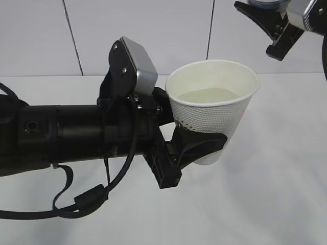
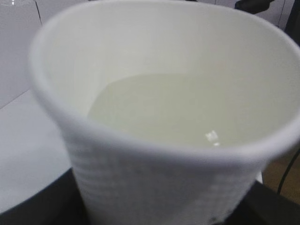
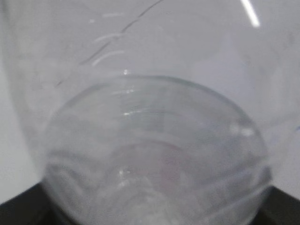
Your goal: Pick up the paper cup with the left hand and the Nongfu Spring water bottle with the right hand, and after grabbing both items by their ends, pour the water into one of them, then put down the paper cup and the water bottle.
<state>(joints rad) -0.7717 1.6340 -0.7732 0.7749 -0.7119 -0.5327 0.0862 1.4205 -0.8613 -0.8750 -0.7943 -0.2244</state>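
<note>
Paper cup (image 1: pixel 212 104) of water (image 1: pixel 207 96) pinched upright in left end effector (image 1: pixel 196 145), right end effector (image 1: pixel 273 30) far right clamping water bottle (image 3: pixel 154 154).

At the upper right of the exterior view, the right hand (image 1: pixel 286 23) is cut off by the top and right edges; only a dark finger, part of its grey block and a bit of the clear bottle it carries show there. The left hand (image 1: pixel 76 132) runs off the left edge. One black finger covers the lower wall of the paper cup (image 1: pixel 212 109), hiding any logo.

In the left wrist view the paper cup (image 2: pixel 159 140) fills the frame, blurred, its base cut off below. In the right wrist view the Nongfu Spring water bottle (image 3: pixel 154 154) is a hazy clear shape; label and neck are out of frame, and the end effector fingers are only dark corners at the bottom.
</note>
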